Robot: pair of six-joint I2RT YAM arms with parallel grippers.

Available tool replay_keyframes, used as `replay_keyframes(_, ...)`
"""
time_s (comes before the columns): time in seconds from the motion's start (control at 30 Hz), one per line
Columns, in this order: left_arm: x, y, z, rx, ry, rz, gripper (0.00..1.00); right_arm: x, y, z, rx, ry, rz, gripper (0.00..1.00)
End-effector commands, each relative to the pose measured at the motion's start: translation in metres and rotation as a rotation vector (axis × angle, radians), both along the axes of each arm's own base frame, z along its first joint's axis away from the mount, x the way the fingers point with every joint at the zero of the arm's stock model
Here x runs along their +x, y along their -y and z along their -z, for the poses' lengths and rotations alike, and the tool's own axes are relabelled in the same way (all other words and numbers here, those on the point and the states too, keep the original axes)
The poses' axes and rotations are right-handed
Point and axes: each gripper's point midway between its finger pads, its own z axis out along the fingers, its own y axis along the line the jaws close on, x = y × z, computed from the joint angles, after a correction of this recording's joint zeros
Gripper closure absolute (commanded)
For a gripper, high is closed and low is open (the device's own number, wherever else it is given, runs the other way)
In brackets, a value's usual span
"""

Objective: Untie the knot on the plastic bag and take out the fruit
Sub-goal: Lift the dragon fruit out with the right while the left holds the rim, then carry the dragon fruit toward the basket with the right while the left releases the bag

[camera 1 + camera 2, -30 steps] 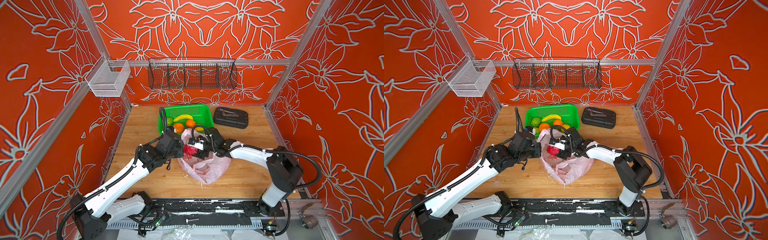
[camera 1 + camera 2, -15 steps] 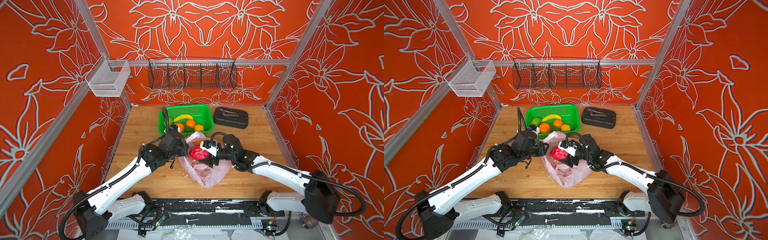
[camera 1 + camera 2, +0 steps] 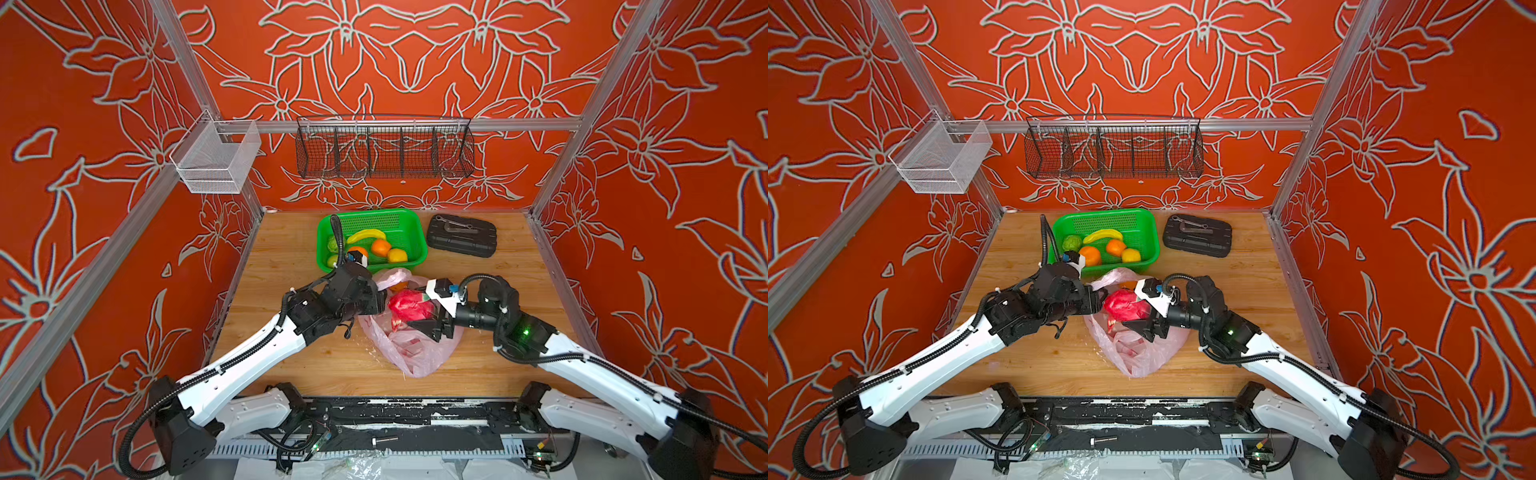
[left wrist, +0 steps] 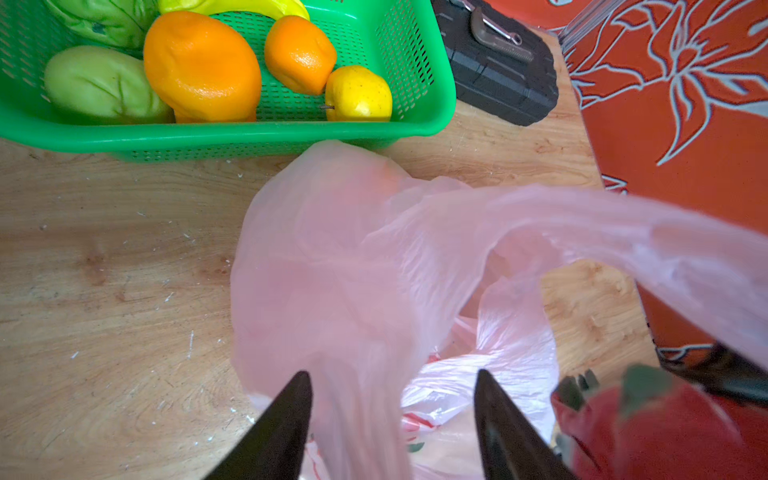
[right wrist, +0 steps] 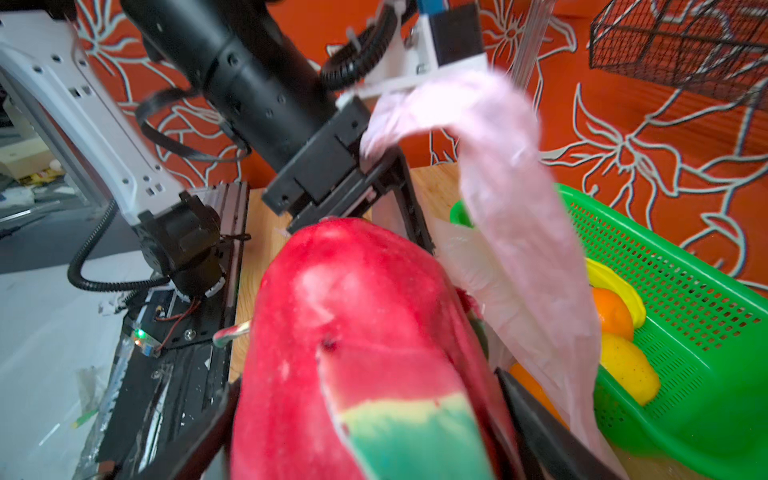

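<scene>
The pink plastic bag [image 3: 411, 353] [image 3: 1138, 353] lies on the wooden table with its mouth gaping. No knot shows; a loose handle ear [image 4: 623, 224] hangs free. My right gripper [image 3: 419, 309] [image 5: 365, 386] is shut on the pink-red dragon fruit [image 3: 409, 305] [image 3: 1125, 305] [image 5: 353, 316] just above the bag's mouth. My left gripper [image 3: 383, 300] [image 4: 390, 376] is at the bag's left edge, jaws apart, with thin plastic draped between them. An orange [image 3: 399, 286] shows inside the bag.
The green basket [image 3: 422, 253] behind the bag holds oranges [image 3: 380, 248], a yellow fruit [image 3: 397, 255], green fruit and a banana [image 3: 365, 236]. A black case [image 3: 461, 235] lies to its right. A wire rack [image 3: 384, 147] and a white mesh bin [image 3: 216, 160] hang on the walls.
My left gripper has opened and let the bag's edge go slack. My right arm has swung back to the right, lifting the dragon fruit out of the bag's mouth.
</scene>
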Motion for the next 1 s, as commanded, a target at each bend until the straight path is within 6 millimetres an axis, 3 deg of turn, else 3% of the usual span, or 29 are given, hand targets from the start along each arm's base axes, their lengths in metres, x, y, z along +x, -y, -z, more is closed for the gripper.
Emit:
replay_keyframes(0.0, -0.003, 0.005, -0.023, -0.033, 0.074, 0.030, 0.27, 0.001, 0.011, -0.048, 0.154, 0.039, 0.066, 0.48)
replay_keyframes(0.2, -0.019, 0.017, -0.054, -0.041, 0.197, 0.162, 0.05, 0.002, 0.030, -0.092, 0.251, 0.038, 0.151, 0.48)
replay_keyframes(0.3, -0.032, 0.019, -0.078, -0.035, 0.283, 0.242, 0.00, 0.002, 0.036, -0.116, 0.310, 0.033, 0.169, 0.48)
replay_keyframes(0.43, -0.042, 0.021, -0.106, 0.001, 0.381, 0.348, 0.02, 0.002, 0.043, -0.144, 0.382, 0.029, 0.171, 0.49)
replay_keyframes(0.5, -0.044, 0.023, -0.120, 0.015, 0.426, 0.386, 0.02, 0.003, 0.040, -0.143, 0.361, 0.002, 0.149, 0.49)
replay_keyframes(0.67, -0.036, 0.022, -0.151, 0.010, 0.479, 0.348, 0.02, 0.025, 0.038, -0.118, 0.294, -0.161, 0.212, 0.49)
replay_keyframes(0.77, -0.016, 0.019, -0.148, 0.082, 0.418, 0.257, 0.01, 0.042, 0.044, -0.114, 0.282, -0.231, 0.309, 0.49)
replay_keyframes(0.97, 0.007, 0.040, -0.137, 0.153, 0.340, 0.274, 0.03, 0.050, 0.058, -0.121, 0.312, -0.233, 0.394, 0.49)
